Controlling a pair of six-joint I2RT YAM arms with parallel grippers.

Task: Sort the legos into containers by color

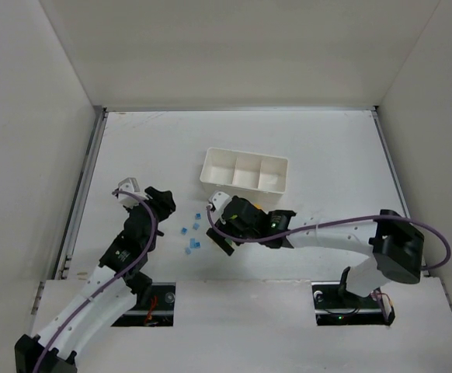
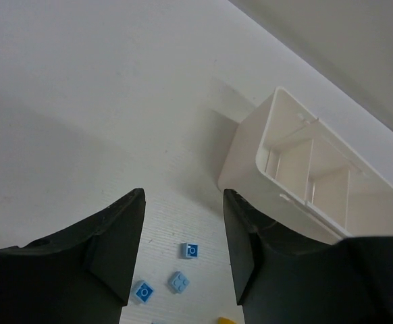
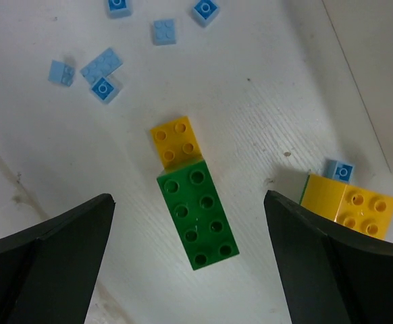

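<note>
While the right claw [image 3: 188,196] hangs spread wide over the worktop [image 1: 327,140], a long green brick [image 3: 198,214] lies flat between its two black fingers. Neither finger touches it, and bare surface shows on both sides. It's glossy plastic, eight studs up in two rows. A small yellow square brick [image 3: 176,142] with four studs butts against its end at 11 o'clock. Over at 3 o'clock, just beside the finger there, sits a second yellow brick [image 3: 350,206], with a tiny pale-blue one [image 3: 338,170] right against its 12 o'clock edge. Up at 11 to 12 o'clock there's a loose scatter of blue bricks [image 3: 102,67], flat little squares, some pale, some brighter, well apart from the green one.

From above, that scatter lies between the two claws, at 9 o'clock of the right one. The left claw [image 2: 183,202] is partly spread, with nothing between its blunt black fingers, only matte white worktop and a few small blue bricks showing below in the gap. At 1 o'clock ahead of it stands the tray [image 2: 247,162], smooth white plastic with thin walls, rounded corners and three square compartments in a row. It is near the right claw too, at that claw's 12 o'clock, not touching.

The worktop looks faintly grainy, with fine lines and a few specks. White walls [image 1: 24,155] close it in at 9, 12 and 3 o'clock, and wide bare surface runs beyond the tray.
</note>
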